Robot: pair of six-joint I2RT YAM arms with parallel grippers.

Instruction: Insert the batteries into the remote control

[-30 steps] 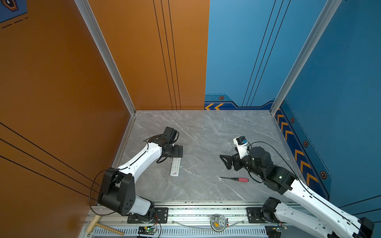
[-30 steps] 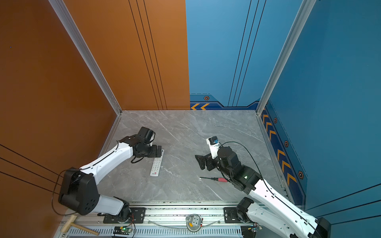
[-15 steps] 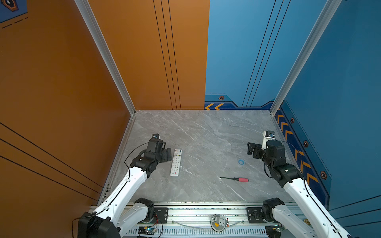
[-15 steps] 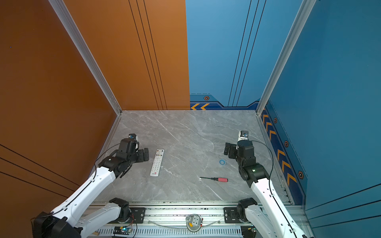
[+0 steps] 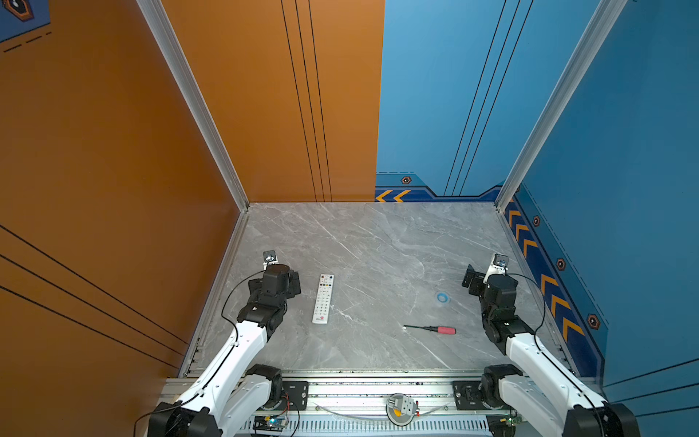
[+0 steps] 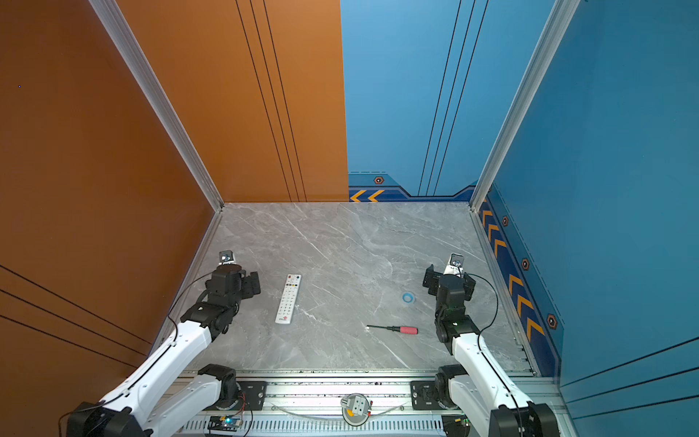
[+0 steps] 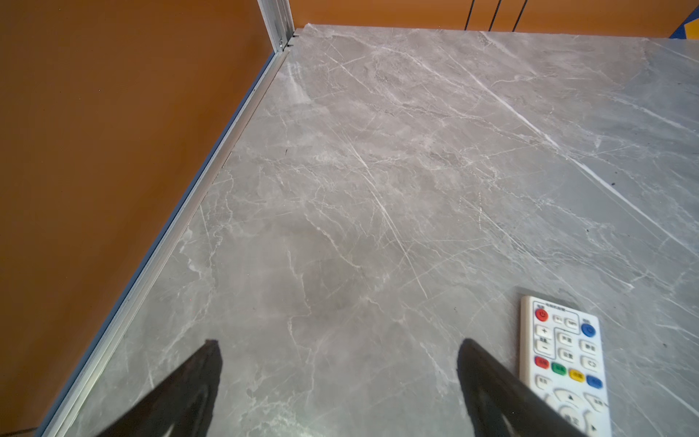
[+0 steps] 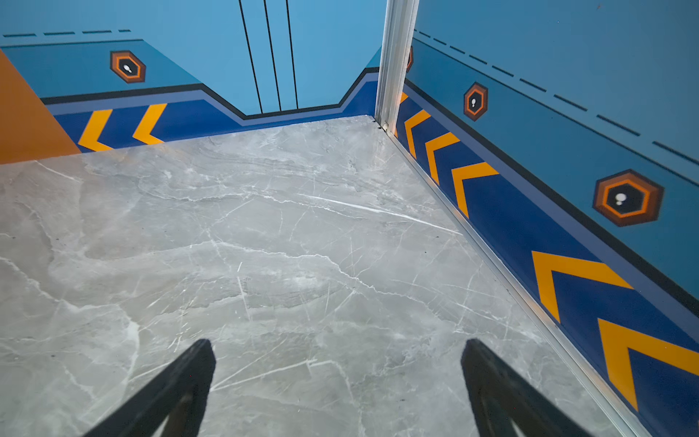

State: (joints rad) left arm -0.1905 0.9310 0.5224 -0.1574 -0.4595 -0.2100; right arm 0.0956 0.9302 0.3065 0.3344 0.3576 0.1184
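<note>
Through the left wrist camera, the left gripper point(image 7: 337, 342) has its jaws spread wide over the bare table point(image 7: 378, 170), pinching nothing. The remote control point(image 7: 563, 352) lies buttons-up just beside one jaw tip, and only its end with the coloured buttons is in frame.

The right wrist camera shows the right gripper point(image 8: 338, 342) equally spread and empty. It is aimed at the far corner by the blue wall, with no task item in sight.

Both top views give me what the wrist cameras miss. The whole remote lies flat on the left half of the table, near the left gripper. A red-handled screwdriver point(image 5: 431, 330) and a small blue ring point(image 5: 442, 297) lie between the remote and the right gripper. Both arms sit at the sides, clear of everything, which I read as a resting pose.

I find the batteries in no view. With the remote's back hidden, I guess they are already inside, but I cannot confirm it.
</note>
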